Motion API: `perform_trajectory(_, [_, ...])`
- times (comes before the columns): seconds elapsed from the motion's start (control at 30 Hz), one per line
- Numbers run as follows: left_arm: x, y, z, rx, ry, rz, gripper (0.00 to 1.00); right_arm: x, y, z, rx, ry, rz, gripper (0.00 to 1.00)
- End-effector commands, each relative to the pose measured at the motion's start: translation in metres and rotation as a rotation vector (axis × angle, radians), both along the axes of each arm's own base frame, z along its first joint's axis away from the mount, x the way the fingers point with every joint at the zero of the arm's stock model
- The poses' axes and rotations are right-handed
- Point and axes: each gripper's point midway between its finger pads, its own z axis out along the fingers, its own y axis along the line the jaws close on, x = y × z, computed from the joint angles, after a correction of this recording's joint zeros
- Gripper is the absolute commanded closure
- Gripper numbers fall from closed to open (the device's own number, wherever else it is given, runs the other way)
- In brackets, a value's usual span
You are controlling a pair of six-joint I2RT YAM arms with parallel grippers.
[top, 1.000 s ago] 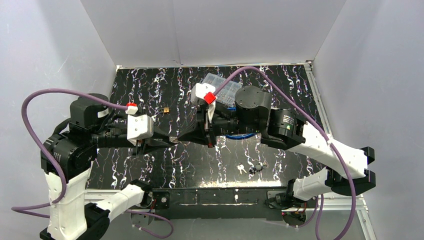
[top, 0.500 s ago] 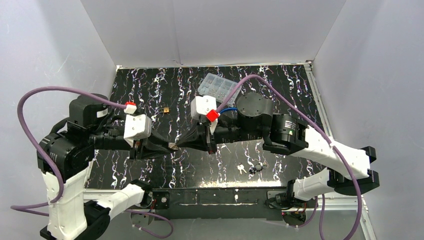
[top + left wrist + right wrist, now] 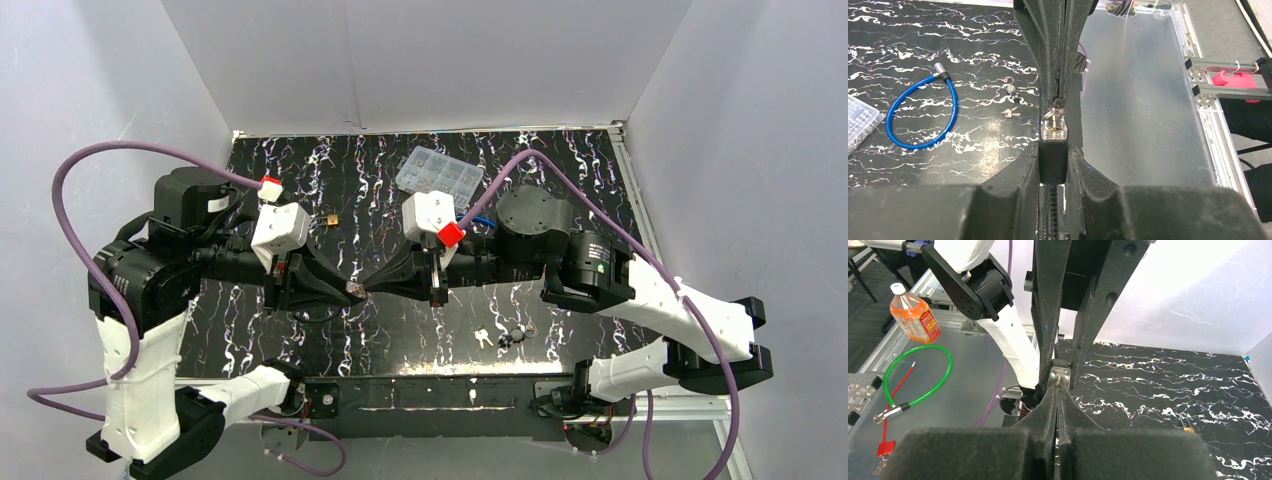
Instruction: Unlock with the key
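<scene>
padlock (image 3: 1053,131) in left tool (image 3: 1053,150), key (image 3: 1053,114) possibly inserted

top: high, looking down on table (image 3: 300,170) | wrists: close, facing each other | shared: padlock (image 3: 1053,131)

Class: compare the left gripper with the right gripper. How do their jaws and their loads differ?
The left gripper has its jaws apart, clamped on the body of the padlock; the right gripper has its jaws pressed together. The left gripper bears the padlock; the right gripper only has its tips at the padlock's face, and what, if anything, they pinch is hidden. Both are black and meet at the padlock.
</scene>
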Motion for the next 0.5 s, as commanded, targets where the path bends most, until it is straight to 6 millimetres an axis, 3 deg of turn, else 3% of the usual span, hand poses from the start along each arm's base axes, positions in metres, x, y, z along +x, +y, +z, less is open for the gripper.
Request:
perform_trajectory(0.0, [0.006,-0.011,0.025,-0.096,-0.083,-0.06,1.0,-0.02,0.018,-0.036,-0.12,0.034,0.093,0.99])
perform_trajectory(0.17, [0.008,-0.01,0.028,-0.102,-0.137,-0.045,1.0,-0.021,0.027,-0.042,-0.139,0.086,0.093,0.99])
perform_trajectory(0.47, [0.014,-0.009,0.042,-0.132,-0.236,-0.01,1.0,-0.023,0.04,-0.075,-0.215,0.168,0.093,0.99])
